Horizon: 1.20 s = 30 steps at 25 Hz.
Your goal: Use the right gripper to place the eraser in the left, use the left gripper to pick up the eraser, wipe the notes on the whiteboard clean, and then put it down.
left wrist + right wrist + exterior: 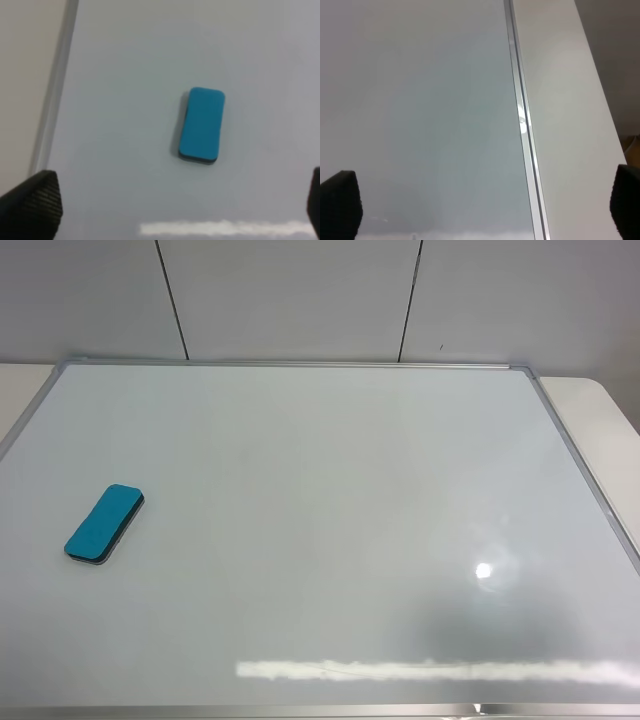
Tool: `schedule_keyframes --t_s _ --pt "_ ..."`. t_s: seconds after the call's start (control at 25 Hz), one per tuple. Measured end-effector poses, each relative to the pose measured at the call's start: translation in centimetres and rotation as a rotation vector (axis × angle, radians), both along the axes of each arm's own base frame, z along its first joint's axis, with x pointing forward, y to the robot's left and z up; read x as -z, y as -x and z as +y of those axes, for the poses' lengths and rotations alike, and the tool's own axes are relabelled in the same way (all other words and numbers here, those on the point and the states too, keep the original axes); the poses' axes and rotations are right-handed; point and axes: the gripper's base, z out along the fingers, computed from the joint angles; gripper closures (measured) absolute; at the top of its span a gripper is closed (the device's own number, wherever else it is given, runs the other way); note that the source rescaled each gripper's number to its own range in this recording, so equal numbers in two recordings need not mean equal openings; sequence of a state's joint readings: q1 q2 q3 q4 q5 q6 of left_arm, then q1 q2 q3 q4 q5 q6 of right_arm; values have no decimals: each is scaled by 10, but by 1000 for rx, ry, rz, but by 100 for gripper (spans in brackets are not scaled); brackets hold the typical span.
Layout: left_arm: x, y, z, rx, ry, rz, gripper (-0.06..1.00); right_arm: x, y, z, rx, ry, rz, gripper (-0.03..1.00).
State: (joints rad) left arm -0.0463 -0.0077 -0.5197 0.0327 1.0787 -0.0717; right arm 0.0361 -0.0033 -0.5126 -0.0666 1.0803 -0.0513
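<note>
Across the tabletop lies the whiteboard (330,540), filling almost all of the high camera's picture, its silver frame running along the far edge and down both sides. Its surface looks clean from up here, with only a bright lamp glare and a pale reflected streak near the front edge. On it rests the eraser (104,524), teal side up over a dark base, lying flat and slantwise close to the whiteboard's left frame and well apart from everything else. Neither arm shows in this picture.

From the left wrist camera, the eraser (201,125) sits alone on the whiteboard (125,100), some way in from the frame strip. The left gripper (165,200) hangs above it with its dark fingertips (32,202) spread wide to the corners of the picture, holding nothing and touching nothing.

From the right wrist camera, the whiteboard (420,115) meets its metal frame (522,120), with the cream table (565,125) just beside it. The right gripper (485,205) is likewise spread apart and empty, its fingertips (340,205) over the board and table.
</note>
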Motion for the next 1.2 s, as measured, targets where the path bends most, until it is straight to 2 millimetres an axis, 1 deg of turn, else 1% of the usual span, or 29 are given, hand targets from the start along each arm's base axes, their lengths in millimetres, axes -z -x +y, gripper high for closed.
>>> schedule_keyframes --t_s 0.24,0.48,1.2 --pt "0 -1 0 -25 1 -7 -6 0 0 0 0 0 0 -3" --pt "2 -2 3 -50 -36 -6 -6 0 0 0 0 0 0 -3" --pt "2 -2 3 -52 -35 -6 -6 0 0 0 0 0 0 -3"
